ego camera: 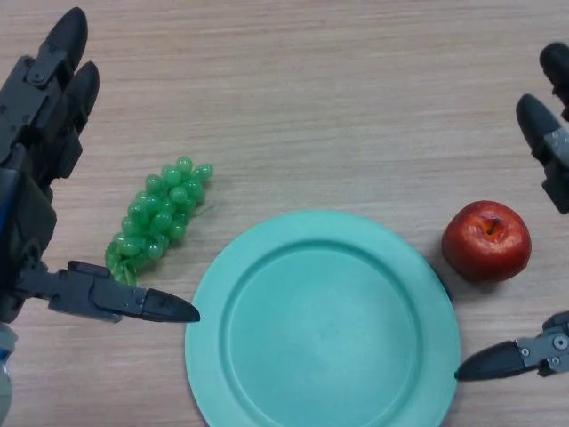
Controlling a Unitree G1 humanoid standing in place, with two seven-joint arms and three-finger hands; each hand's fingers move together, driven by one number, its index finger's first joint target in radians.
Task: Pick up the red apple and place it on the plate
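Observation:
A red apple (pixel 486 240) rests on the wooden table just right of the teal plate (pixel 267 356), stem dimple up. The plate lies bare at the bottom centre. My right hand (pixel 544 142) comes in at the right edge, open, its fingers above the apple and its thumb (pixel 507 358) below it, so the apple sits between them untouched. My left hand (pixel 40 116) is open at the far left, fingers straight up the view and thumb (pixel 133 301) reaching toward the plate's left rim.
A bunch of green grapes (pixel 158 216) lies left of the plate, between my left hand's fingers and thumb. Bare wooden table stretches across the top of the view.

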